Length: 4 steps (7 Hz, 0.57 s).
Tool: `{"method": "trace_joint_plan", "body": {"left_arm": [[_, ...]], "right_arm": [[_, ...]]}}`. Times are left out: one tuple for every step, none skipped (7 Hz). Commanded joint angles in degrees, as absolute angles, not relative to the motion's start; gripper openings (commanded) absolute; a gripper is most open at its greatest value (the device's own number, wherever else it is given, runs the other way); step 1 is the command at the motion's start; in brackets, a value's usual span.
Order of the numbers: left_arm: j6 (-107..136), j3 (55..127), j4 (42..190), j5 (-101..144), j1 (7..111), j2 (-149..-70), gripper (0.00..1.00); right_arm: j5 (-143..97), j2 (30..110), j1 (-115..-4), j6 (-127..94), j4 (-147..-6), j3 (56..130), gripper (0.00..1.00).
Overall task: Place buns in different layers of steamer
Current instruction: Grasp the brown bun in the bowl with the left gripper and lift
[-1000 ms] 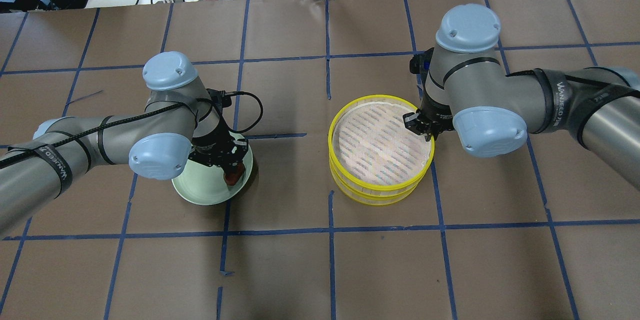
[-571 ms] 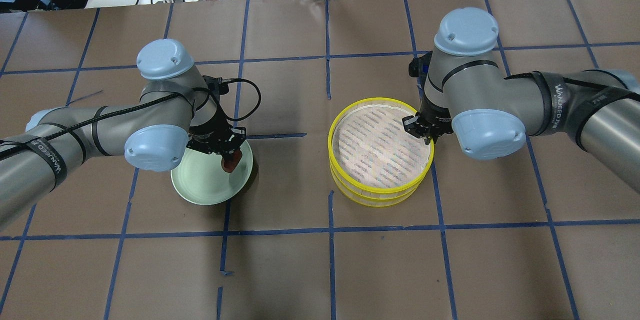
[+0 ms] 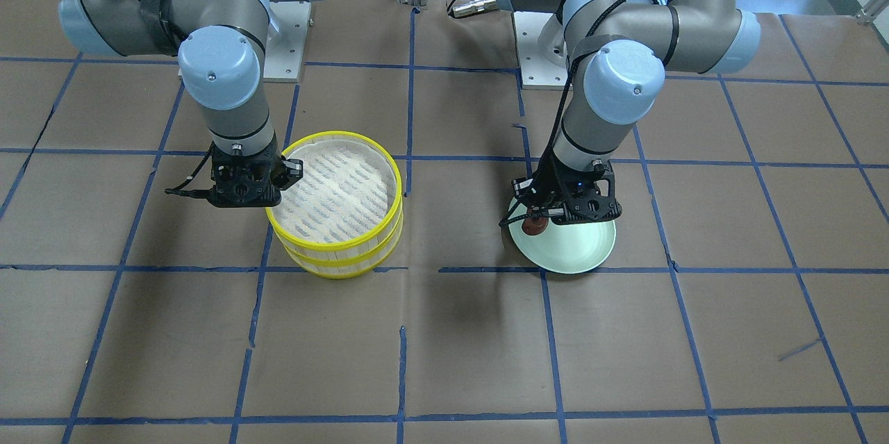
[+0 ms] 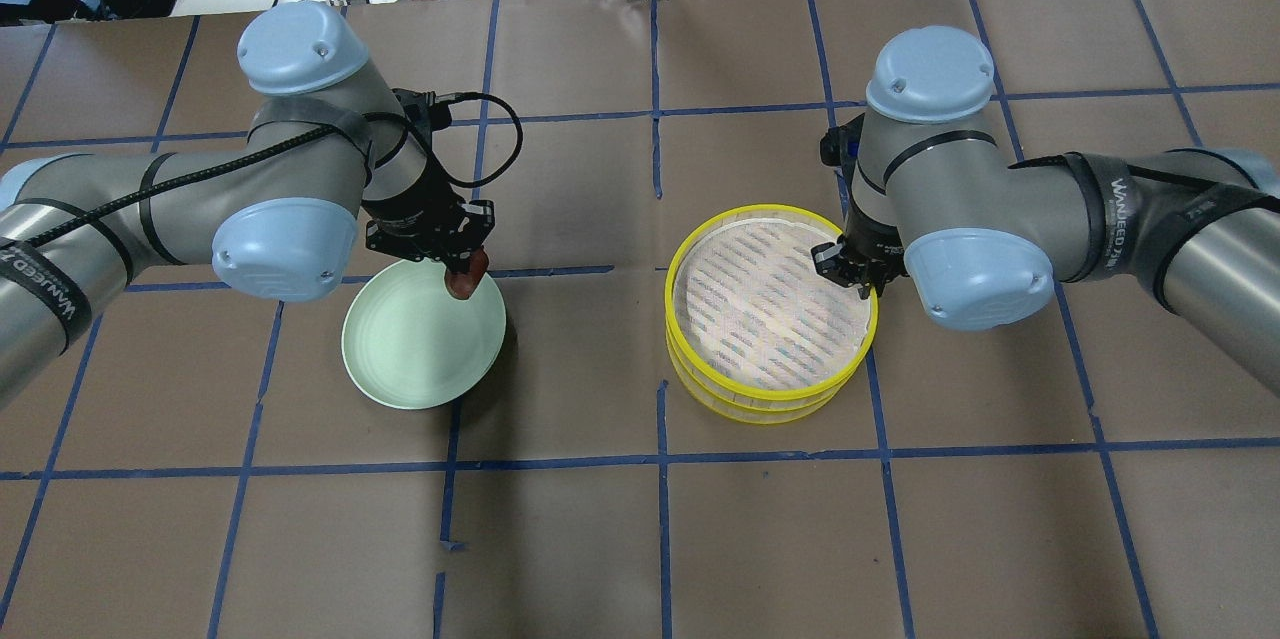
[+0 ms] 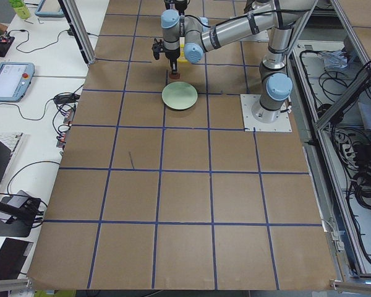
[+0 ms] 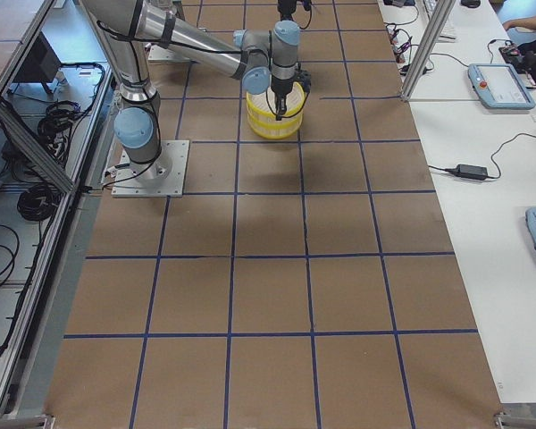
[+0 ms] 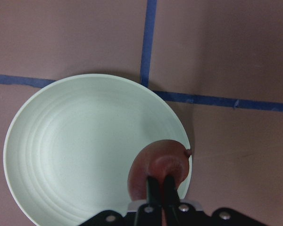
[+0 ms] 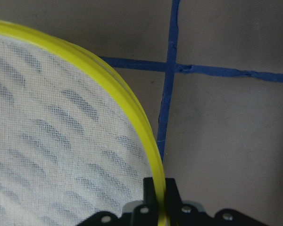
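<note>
On the desk, two yellow-rimmed steamer layers are seen stacked. The upper layer is pinched at its 2 o'clock rim by the right tool. One pale green plate is seen, and over its 1 o'clock rim, one reddish-brown oval bun is clamped in the left tool.

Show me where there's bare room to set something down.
Free: between green plate and steamer trays, and the table's operators' side. Crowded: left jaws with brown bun at the plate's edge; right jaws on the trays' rim.
</note>
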<state>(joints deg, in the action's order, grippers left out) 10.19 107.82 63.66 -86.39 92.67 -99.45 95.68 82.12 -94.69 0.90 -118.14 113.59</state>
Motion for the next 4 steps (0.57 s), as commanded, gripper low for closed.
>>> {"method": "trace_joint_plan", "body": {"left_arm": [[12.39, 105.74, 63.98, -85.6, 94.3, -99.23, 0.01], [12.39, 105.65, 63.98, -85.61, 94.31, -99.32, 0.01], [12.57, 105.64, 63.9, -85.26, 94.74, -99.32, 0.01], [13.18, 105.56, 63.9, -84.04, 95.27, -99.32, 0.01]], "right_arm": [[95.98, 82.88, -94.66, 1.06, -117.95, 114.08, 0.06], [96.06, 82.97, -94.57, 1.14, -117.86, 114.08, 0.17], [97.02, 82.97, -94.66, 1.58, -117.86, 114.0, 0.89], [97.12, 83.06, -94.22, 1.67, -117.86, 113.91, 1.0]]}}
